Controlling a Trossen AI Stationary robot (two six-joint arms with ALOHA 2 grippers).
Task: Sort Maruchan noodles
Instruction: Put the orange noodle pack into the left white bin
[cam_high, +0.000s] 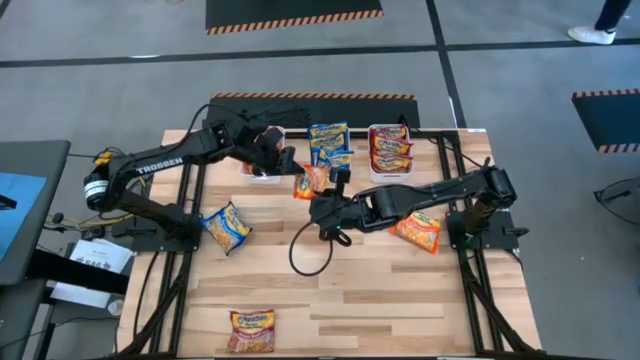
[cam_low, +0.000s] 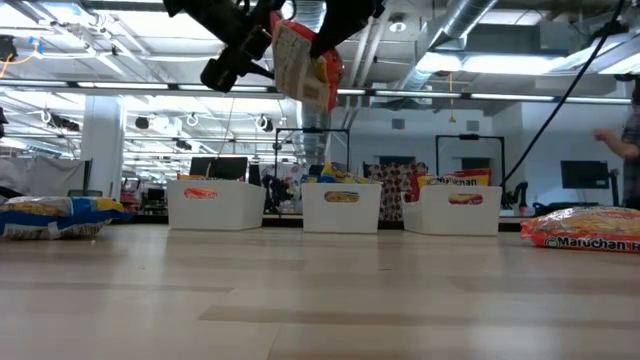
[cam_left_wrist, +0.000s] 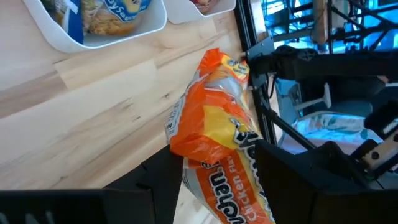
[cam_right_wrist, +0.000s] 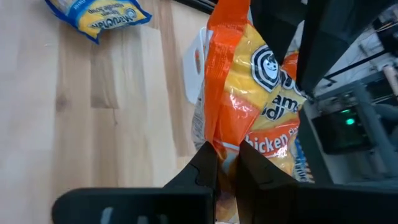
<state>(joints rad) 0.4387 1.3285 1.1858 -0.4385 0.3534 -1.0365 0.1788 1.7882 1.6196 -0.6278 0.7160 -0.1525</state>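
I'm pinching an orange packet (cam_high: 312, 181) in the right gripper (cam_high: 322, 183), aloft near the bench's far edge for handover; left gripper (cam_high: 283, 160) gaping alongside, empty.

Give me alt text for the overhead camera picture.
Two robot arms meet over a wooden table, the right pincer holding an orange noodle packet beside the left pincer. Three white bins line the far edge; three packets lie loose.

"TROSSEN" runs along the left arm (cam_high: 160, 166); "Maruchan" and "Chicken" mark the orange packet (cam_right_wrist: 261, 112) pinched in the right gripper (cam_right_wrist: 227, 168).
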